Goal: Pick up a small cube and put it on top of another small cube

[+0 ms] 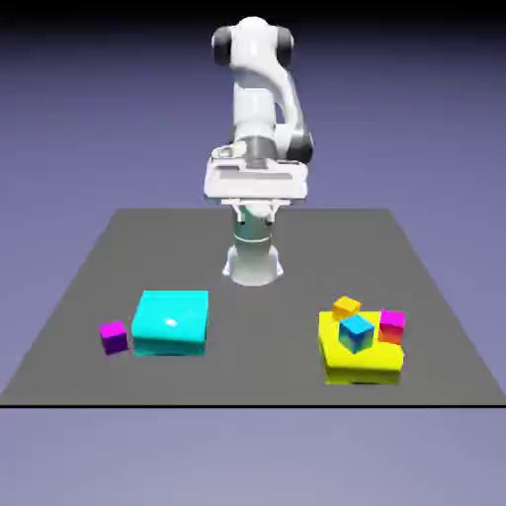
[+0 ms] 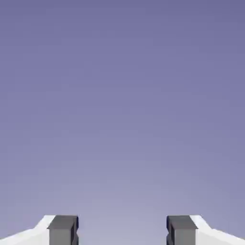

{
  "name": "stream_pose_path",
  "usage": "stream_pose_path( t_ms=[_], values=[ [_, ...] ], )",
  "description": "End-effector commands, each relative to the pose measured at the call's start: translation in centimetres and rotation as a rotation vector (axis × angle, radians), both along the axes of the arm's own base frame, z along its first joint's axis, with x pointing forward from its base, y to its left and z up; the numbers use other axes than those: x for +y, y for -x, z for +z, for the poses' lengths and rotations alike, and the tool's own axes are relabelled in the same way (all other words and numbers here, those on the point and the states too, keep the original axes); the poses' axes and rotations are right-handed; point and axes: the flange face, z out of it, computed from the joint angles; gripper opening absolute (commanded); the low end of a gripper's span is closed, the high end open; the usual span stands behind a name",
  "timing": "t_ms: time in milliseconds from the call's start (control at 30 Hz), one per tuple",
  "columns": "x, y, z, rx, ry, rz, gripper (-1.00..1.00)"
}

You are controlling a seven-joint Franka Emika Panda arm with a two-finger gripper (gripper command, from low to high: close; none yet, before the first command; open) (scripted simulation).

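The exterior view looks down across the dark grey rectangular tabletop (image 1: 252, 336) from its near side, framing it whole; the hand view faces plain blue-violet backdrop (image 2: 122, 105), visible in both.

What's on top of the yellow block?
A blue cube shows over the yellow block's top, with an orange cube and a red-sided, magenta-topped cube at its edges. Whatever lies directly behind the blue cube is hidden.

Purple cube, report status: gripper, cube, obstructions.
Gripper open and empty, well above table. Purple cube on tabletop, exterior view's left, ungripped. Cyan block close beside it; may crowd the approach.
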Motion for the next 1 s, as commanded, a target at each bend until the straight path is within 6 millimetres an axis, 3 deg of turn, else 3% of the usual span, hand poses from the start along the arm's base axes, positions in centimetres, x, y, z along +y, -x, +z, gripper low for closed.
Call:
stream_pose_path(
  t_ms=[0,167,333,500,667,733,933,967],
  values=[
    [-1.4,-0.6,-0.9,0.031,-0.02,-0.044,0.0],
    [-8.7,-2.5,-6.1,0.179,-0.117,-0.275,0.0],
    [-16.4,-2.3,-11.8,0.317,-0.207,-0.516,0.0],
    [-24.0,0.0,-17.9,0.447,-0.29,-0.765,0.0],
    [-30.9,4.5,-24.2,0.571,-0.362,-1.019,0.0],
    [-31.7,5.2,-25.0,0.586,-0.371,-1.051,0.0],
    [-32.1,5.0,-32.0,0.586,-0.371,-1.051,0.0],
    [-32.1,5.0,-32.0,0.586,-0.371,-1.051,-1.0]
  ],
)
